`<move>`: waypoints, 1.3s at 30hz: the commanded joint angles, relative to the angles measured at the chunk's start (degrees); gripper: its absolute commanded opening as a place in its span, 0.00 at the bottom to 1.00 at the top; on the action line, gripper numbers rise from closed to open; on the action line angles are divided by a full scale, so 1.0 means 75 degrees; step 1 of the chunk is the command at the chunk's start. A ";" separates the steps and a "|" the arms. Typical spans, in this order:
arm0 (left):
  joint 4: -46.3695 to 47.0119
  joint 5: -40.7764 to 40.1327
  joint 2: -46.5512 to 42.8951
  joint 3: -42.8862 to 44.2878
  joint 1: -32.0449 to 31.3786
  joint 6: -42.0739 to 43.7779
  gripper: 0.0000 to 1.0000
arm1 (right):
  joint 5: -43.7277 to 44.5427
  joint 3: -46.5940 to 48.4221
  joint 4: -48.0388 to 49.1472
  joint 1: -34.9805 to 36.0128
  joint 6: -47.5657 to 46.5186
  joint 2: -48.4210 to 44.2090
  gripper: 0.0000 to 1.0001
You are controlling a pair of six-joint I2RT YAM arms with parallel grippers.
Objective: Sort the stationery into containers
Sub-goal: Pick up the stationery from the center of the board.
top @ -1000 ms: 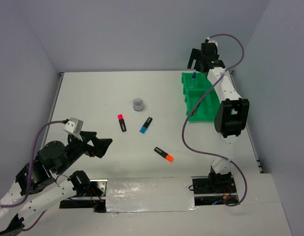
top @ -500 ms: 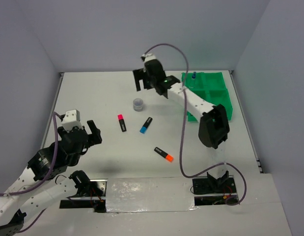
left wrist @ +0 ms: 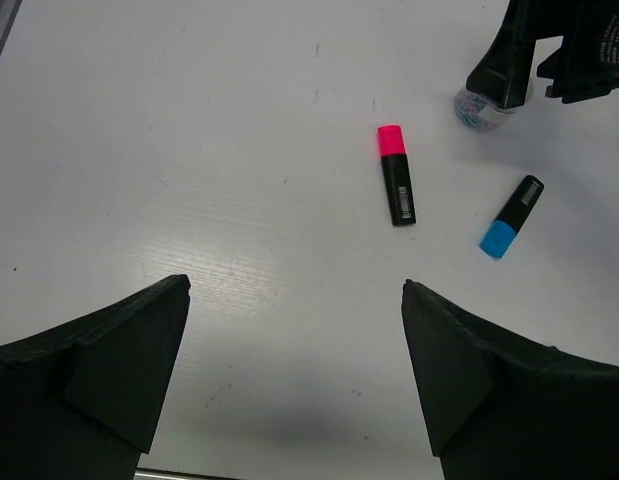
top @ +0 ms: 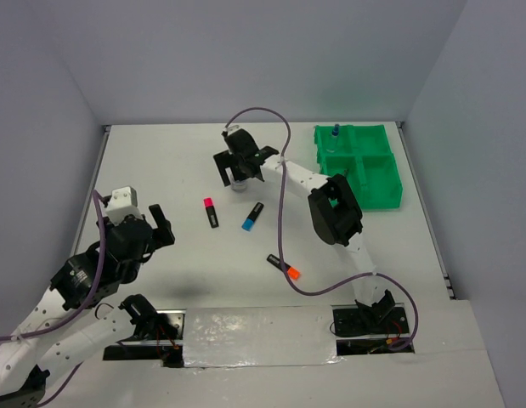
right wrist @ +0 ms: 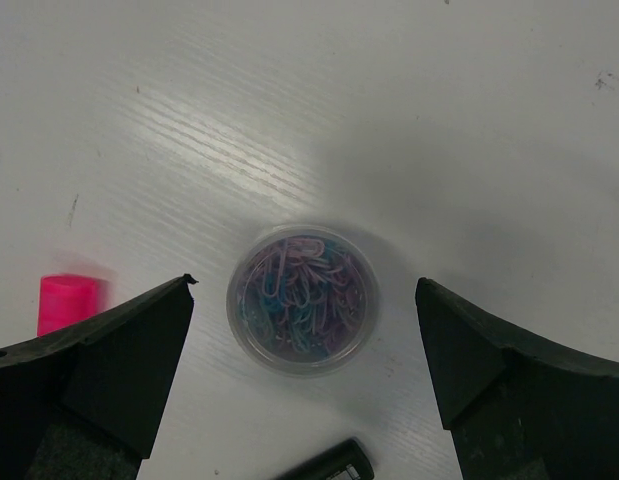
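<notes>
The round tub [right wrist: 302, 298] of coloured clips stands on the bench [right wrist: 439, 120] directly beneath the right claw [top: 235, 163] — centred between its two fingers, which are spread wide and touch nothing. Being round, it offers no long axis to align with, so a straight drop should serve. The left claw [left wrist: 295, 288], also spread, hangs well apart. The green tray [top: 390, 202] lies to the right — a blue-capped bottle [top: 336, 133] seemingly in its far-left compartment.
</notes>
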 commanded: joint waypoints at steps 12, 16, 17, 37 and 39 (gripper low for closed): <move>0.0598 0.0398 -0.0200 -0.0003 0.0048 0.0533 0.99 | -0.0244 0.0608 -0.0137 0.0038 0.0162 0.0312 0.69; 0.0645 0.0468 -0.0247 -0.0027 0.0048 0.0592 0.99 | -0.0279 0.0713 -0.0276 0.0050 0.0151 0.0347 0.69; 0.0656 0.0480 -0.0247 -0.0038 0.0048 0.0615 0.99 | -0.0268 0.0795 -0.0335 0.0015 0.0128 0.0405 0.77; 0.0797 0.0703 -0.0505 -0.0097 0.0036 0.0756 0.99 | -0.0029 -0.1240 0.1374 -0.1025 0.0055 -0.3382 0.00; 0.0820 0.0715 -0.0575 -0.0109 0.0036 0.0756 0.99 | 0.0993 -0.1011 0.1038 -0.2087 0.0220 -0.3695 0.00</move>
